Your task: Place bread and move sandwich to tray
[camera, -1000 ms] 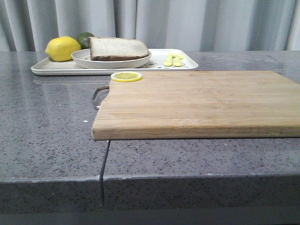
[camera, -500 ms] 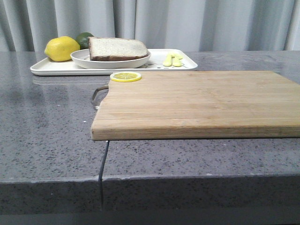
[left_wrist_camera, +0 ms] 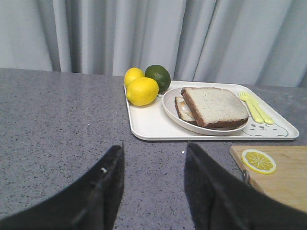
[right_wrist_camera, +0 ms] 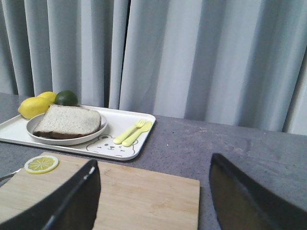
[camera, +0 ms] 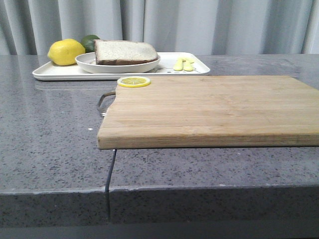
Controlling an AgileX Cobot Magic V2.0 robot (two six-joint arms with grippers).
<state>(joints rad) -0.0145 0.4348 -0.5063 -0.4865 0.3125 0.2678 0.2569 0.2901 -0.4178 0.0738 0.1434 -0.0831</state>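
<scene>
Grey speckled stone makes the table [camera: 50, 144], and nearest to the robot on it lies the wooden board [camera: 209, 109], bare except for a lemon slice [camera: 134, 81] at its far left corner. The left claw [left_wrist_camera: 153, 191] and the right claw [right_wrist_camera: 153, 196] both hang above the table with their dark fingers part open, and neither holds anything. Behind the board, at the far left part of the table, stands the tray [camera: 55, 73], and the round white plate [camera: 89, 63] sits already on it. On this plate lies the sandwich [left_wrist_camera: 211, 108]: the bread [camera: 124, 52] rests on top as the upper slice, and in the left wrist view a little of the fried egg [left_wrist_camera: 183, 109] and of the lower slice shows out from under its edge. So, as a judgement, both parts of the task look done, the bread is placed and the sandwich is on the tray, and what is left seems only that the arms stay clear. The bread lies flat with its plain face up; in the front view its long axis runs left to right, along the long side of the tray, and its rounded end points to the right. At the tray's right end lie a yellow fork and spoon [camera: 184, 63], and at its left end a lemon [camera: 66, 51] with a lime [camera: 90, 41] behind.
</scene>
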